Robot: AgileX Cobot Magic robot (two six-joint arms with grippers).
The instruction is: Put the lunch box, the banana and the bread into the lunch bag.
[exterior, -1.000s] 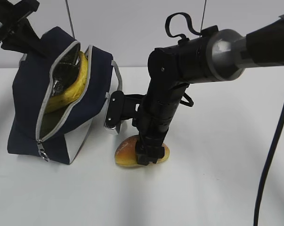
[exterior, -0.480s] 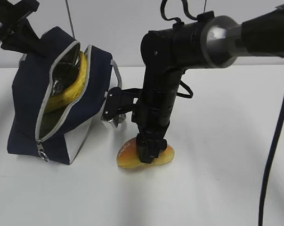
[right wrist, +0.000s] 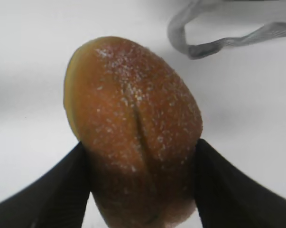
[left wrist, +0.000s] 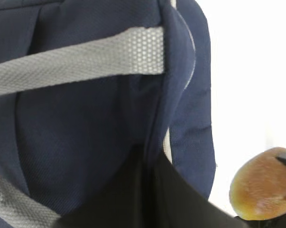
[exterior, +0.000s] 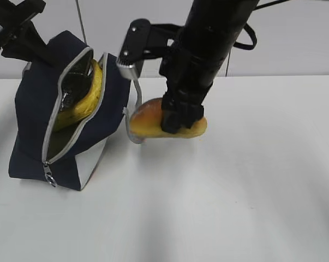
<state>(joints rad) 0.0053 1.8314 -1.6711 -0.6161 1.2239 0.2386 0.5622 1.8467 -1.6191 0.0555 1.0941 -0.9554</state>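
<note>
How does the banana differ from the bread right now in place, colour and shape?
The banana lies inside the open lunch bag, while the bread is outside it, held above the table by the right gripper. The banana is yellow; the bread is golden brown with a slit along its top. The banana is long and curved; the bread is a short oval. Both are foods for the bag.

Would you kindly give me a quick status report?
Right gripper shut on golden-brown bread roll, clear of table. Left gripper shut at top of bag. Navy fabric lunch bag open, yellow banana inside. Grey strap nearby.
</note>
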